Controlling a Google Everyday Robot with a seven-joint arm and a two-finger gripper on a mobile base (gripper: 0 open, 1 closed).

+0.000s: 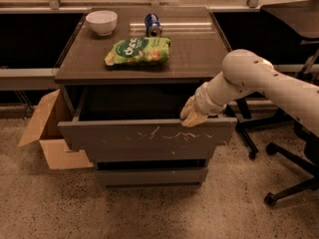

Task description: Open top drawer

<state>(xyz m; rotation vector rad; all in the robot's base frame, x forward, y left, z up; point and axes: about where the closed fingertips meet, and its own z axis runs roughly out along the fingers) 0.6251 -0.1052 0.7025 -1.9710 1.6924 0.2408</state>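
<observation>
Camera view: one tool [192,117] on drawer [124,137]

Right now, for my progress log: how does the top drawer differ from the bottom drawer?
The top drawer is pulled out; the bottom drawer sits back in the cabinet. The top drawer's front is taller and scratched; the bottom drawer's is shorter and plain. Both are grey and handleless. The hand rests on the top drawer's upper edge.
</observation>
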